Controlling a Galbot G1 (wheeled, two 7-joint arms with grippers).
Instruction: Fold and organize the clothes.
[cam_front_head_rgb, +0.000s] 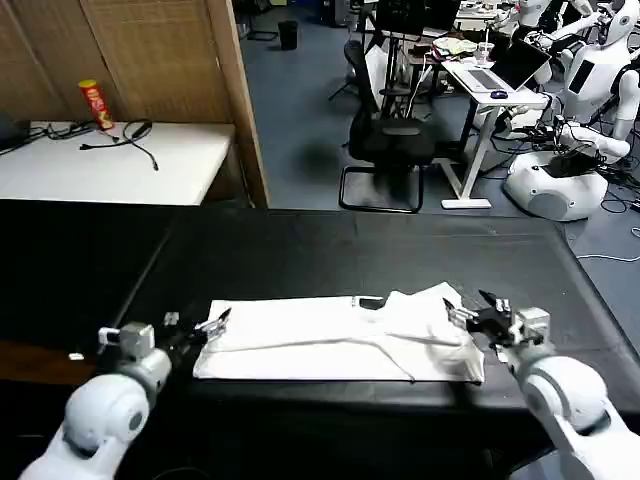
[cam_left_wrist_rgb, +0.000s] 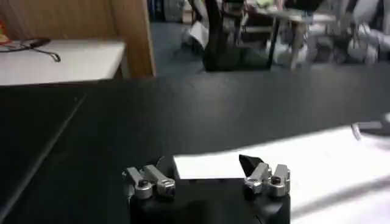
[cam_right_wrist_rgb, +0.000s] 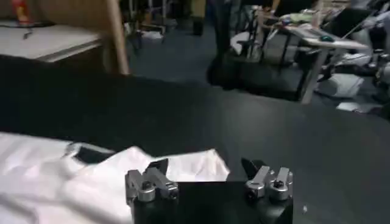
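White, limp cotton T-shirt (cam_front_head_rgb: 340, 340), folded along the black surface's (cam_front_head_rgb: 330, 250) near edge, handles softly; spread left tool (cam_front_head_rgb: 205, 329) and right tool (cam_front_head_rgb: 470, 318) suit its end hems.

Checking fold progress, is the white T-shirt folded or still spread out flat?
Partly folded: the T-shirt lies as a narrow band across the black table, one layer rumpled near the right gripper.

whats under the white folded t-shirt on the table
The white cotton T-shirt lies folded into a long strip on the black tabletop. The black surface shows all around it; whatever sits beneath the layers is covered by the cloth.
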